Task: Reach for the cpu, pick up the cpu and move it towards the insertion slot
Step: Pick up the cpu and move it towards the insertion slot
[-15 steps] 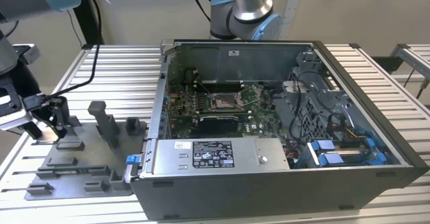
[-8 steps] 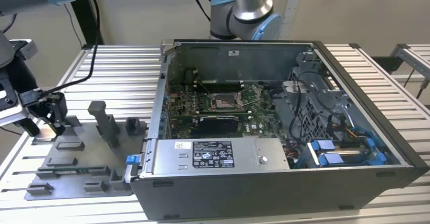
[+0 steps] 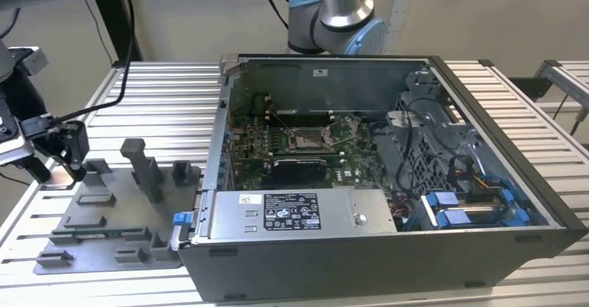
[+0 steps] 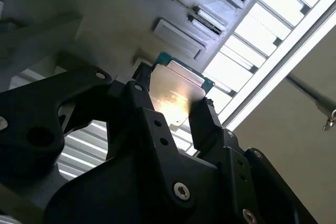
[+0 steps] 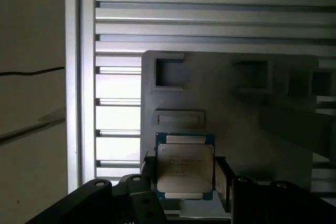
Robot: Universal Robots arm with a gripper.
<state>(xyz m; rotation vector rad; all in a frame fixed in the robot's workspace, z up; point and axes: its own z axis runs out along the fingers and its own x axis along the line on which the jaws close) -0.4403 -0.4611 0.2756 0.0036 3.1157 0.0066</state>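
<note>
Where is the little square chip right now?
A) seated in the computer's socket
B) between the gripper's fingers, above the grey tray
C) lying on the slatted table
B: both wrist views show the cpu clamped in the gripper over the grey tray.

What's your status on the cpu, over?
Pincer shut on the cpu, at the grey fixture plate. Insertion slot apart, inside the open case. Case wall stands between.
</note>
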